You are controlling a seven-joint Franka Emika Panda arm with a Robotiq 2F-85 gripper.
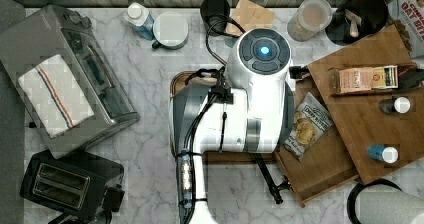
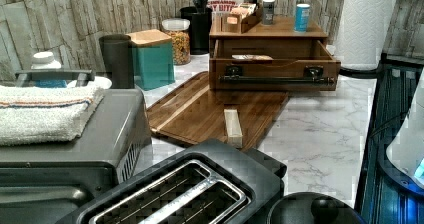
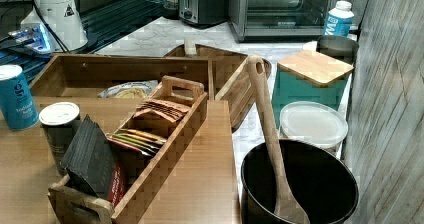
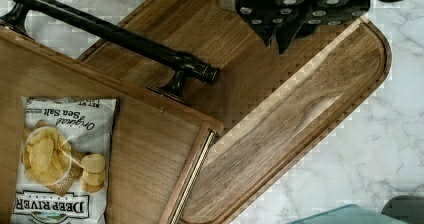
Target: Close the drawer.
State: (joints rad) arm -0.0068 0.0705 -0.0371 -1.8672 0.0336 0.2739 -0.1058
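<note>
The hand (image 4: 287,29) sits at the upper middle of the wrist view, hanging above the dark serving tray (image 4: 310,109); whether its fingers are spread or pressed together I cannot tell, as just their dark undersides show.

The drawer (image 4: 150,149) stands pulled out of the wooden organiser box (image 2: 270,39). In the wrist view it fills the lower left of the frame, and its black bar handle (image 4: 115,36) runs as a long diagonal from the upper left corner down toward the middle, ending near the hand but apart from it. In the left view the drawer's front panel sits right of centre in the upper half, its long handle lying level across the frame, its lower edge at the serving tray.

The coming move looks to turn on this: the front panel lies beside the hand, with its long axis along the handle, so the push must go square to that bar, toward the box.

Inside the drawer lies a bag of crisps (image 4: 60,159) reading "DEEP RIVER" and "Original Sea Salt".
</note>
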